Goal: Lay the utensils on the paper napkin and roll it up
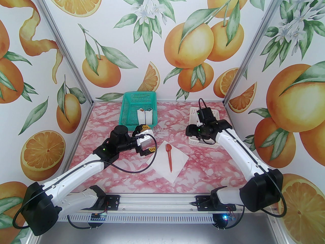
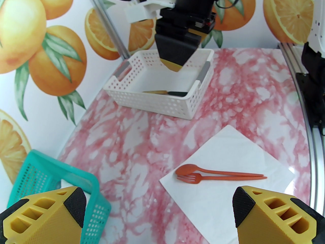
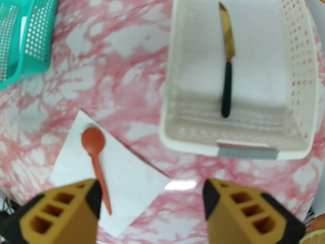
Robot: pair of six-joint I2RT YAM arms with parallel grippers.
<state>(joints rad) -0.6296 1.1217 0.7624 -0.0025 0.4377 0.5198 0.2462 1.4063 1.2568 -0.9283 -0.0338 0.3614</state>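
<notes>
The paper napkin (image 1: 180,161), a thin white square turned like a diamond, is laid flat on the pink marbled table (image 1: 208,166) between the two arms. An orange spoon (image 2: 188,169) and an orange fork (image 2: 189,179) are laid side by side on it, their slim handles close together. The knife (image 3: 227,60), with a brownish blade and a dark handle, is left in the white perforated plastic basket (image 3: 168,85) just beyond the napkin. The right gripper (image 3: 152,197) is pointed down above that basket, its ribbed yellow fingers spread with nothing clasped. The left gripper (image 2: 158,202) is stretched out level beside the napkin's left corner, its fingers parted wide and empty. A teal mesh basket (image 1: 127,105) holding two white bundles (image 1: 146,117) is seen behind it.
</notes>
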